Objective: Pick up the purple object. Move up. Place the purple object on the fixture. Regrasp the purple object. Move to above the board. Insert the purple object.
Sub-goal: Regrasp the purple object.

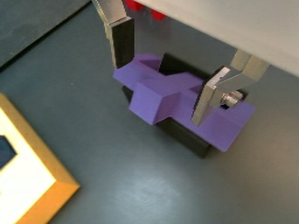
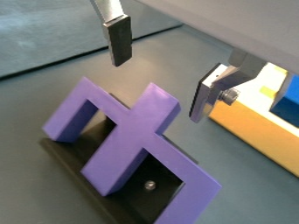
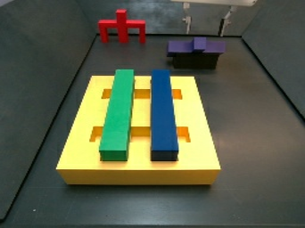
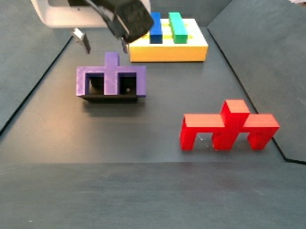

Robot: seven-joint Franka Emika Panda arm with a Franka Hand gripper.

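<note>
While the purple object (image 2: 128,140) is lying on the fixture (image 4: 111,97), the gripper (image 1: 170,74) is hovering above it, fingers (image 2: 118,41) open and empty, leaving regrasp and insertion into the board (image 3: 141,169).

The purple object (image 4: 111,80) rests tilted on the fixture (image 4: 110,97), its raised central stub (image 1: 156,98) pointing up and its legs spread over the dark bracket's edges in both wrist views. The fixture (image 3: 193,61), nearly black and open like a box, stands on the dark floor well apart from the board (image 3: 141,129). The board is a large yellow block carrying a long green bar (image 3: 116,111) and a long blue bar (image 3: 162,113) side by side. The hand (image 1: 167,74) hangs open just above the purple object, fingers (image 1: 121,42) not touching it.
</note>
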